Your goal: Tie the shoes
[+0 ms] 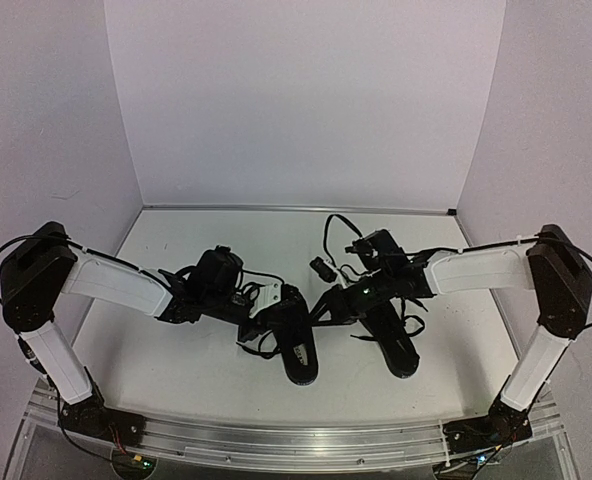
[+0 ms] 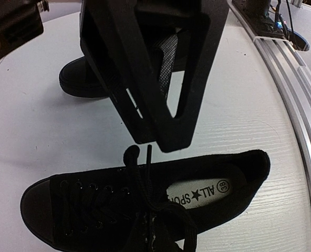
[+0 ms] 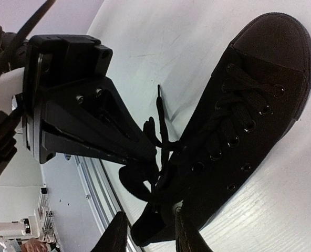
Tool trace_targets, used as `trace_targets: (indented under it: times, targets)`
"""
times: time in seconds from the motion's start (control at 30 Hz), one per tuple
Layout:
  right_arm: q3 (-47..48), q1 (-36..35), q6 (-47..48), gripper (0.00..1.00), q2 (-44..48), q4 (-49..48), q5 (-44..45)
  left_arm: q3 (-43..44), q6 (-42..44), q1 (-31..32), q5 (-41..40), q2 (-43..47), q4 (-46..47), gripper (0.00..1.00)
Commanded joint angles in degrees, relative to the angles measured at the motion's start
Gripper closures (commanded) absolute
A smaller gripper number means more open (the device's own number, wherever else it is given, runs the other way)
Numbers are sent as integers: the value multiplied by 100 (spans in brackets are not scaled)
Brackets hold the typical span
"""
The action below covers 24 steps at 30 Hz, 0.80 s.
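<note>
Lace (image 2: 143, 170) seemingly pinched in closed left hand (image 2: 163, 143); right hand (image 3: 151, 228) part-open.

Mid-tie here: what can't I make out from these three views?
- Left wrist: whether the shut left claw actually pinches the lace; black on black at its tips.
- Right wrist: what the right claw grips, if anything; black shapes merge between its fingers.
- Left wrist: the second shoe, mostly behind the claw.
- Top external: any knot; too small, black against black.
</note>
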<state>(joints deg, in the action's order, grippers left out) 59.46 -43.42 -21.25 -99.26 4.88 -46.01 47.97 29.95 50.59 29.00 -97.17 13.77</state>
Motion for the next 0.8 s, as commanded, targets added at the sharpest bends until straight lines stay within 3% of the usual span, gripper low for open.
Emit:
trace_targets:
  times: [0.0,0.77]
  targets:
    - [151,-25,-228,72,-305,-416,-174,135,-44,12,149,-23,240,100]
    - [254,-105,-385,78,-573,-770,-475,347,-33,92,134,-224,229,100]
